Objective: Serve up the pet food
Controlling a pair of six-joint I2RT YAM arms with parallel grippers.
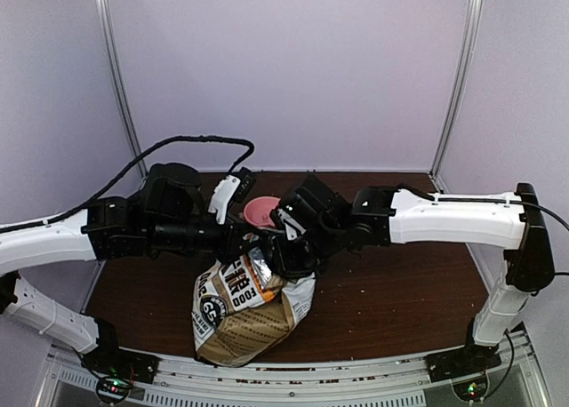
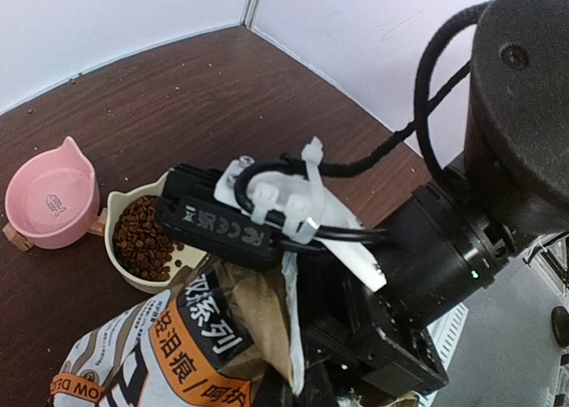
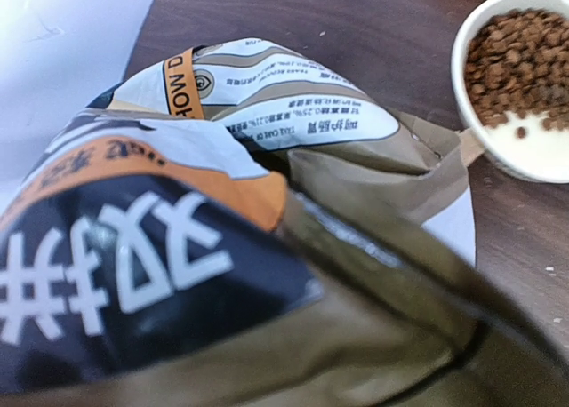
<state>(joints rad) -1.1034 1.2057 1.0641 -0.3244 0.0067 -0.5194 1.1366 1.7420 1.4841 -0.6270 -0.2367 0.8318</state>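
The pet food (image 2: 140,238) lies as a brown heap of kibble in a cream bowl (image 2: 109,236), also seen at the upper right of the right wrist view as pet food (image 3: 520,65). The printed bag (image 1: 244,314) stands on the table below both grippers. My left gripper (image 1: 252,245) and right gripper (image 1: 286,258) meet at the bag's raised top edge, each shut on it. Their fingertips are hidden by the bag (image 3: 222,247) and by the arms. The right arm's wrist camera (image 2: 222,220) hangs over the bag's mouth (image 2: 267,318).
An empty pink bowl (image 2: 49,203) sits left of the cream bowl, and shows as the pink bowl (image 1: 263,211) behind the grippers. Loose crumbs dot the brown table (image 1: 382,291). Walls close in the back and sides; a metal rail (image 1: 311,380) runs along the near edge.
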